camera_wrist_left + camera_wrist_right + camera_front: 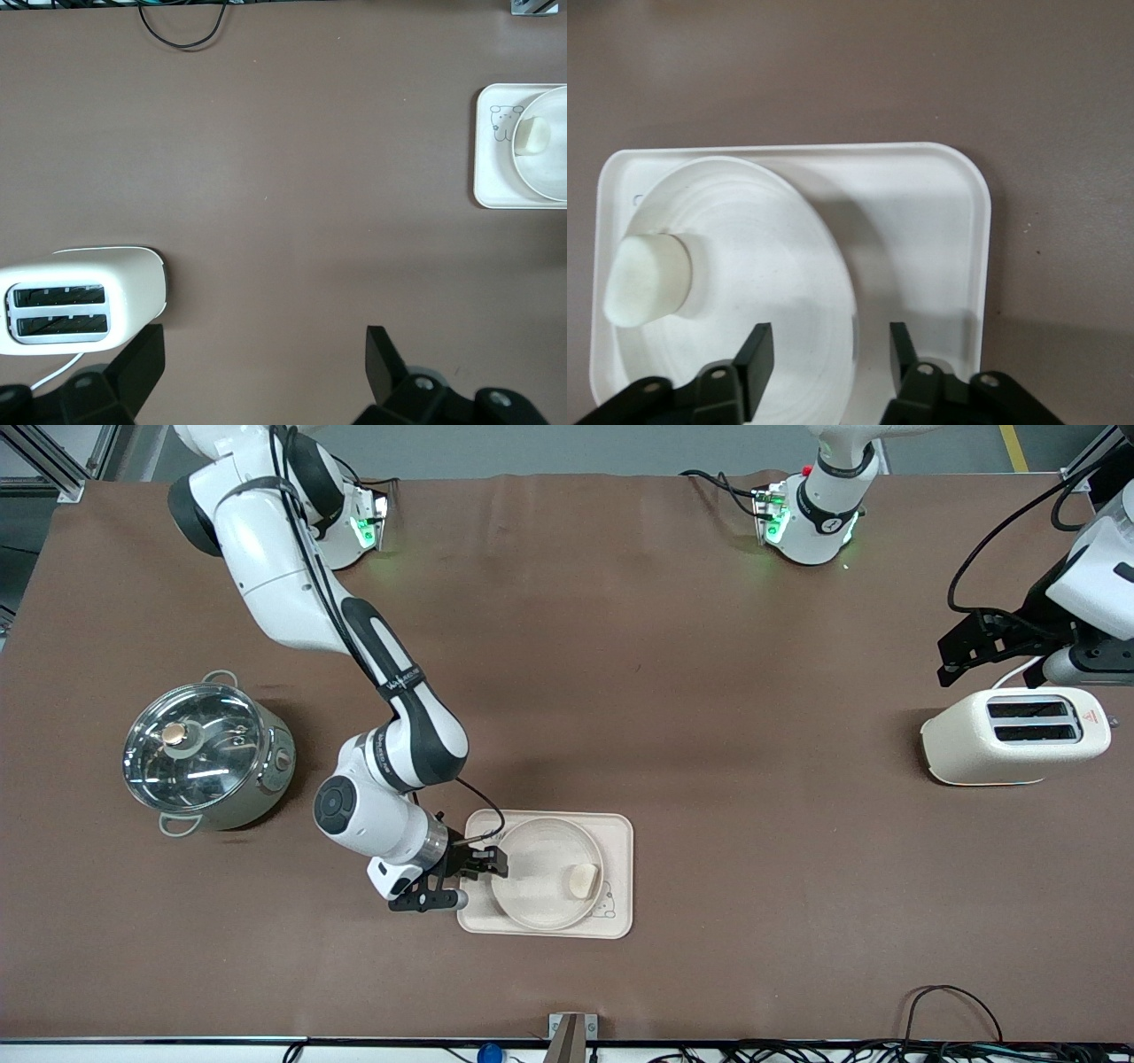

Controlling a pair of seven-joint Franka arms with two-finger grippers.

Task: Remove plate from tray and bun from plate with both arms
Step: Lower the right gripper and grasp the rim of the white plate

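Robot lab, aluminium framing (53,460), cables (948,1036)

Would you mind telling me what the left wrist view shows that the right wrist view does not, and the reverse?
Only the left wrist view shows the toaster, a black cable on the table, the animal drawing on the tray, and the open left gripper over bare table beside the toaster. Only the right wrist view shows the right gripper, its fingers open astride the plate's rim. Both show the tray, the plate on it and the bun on the plate.
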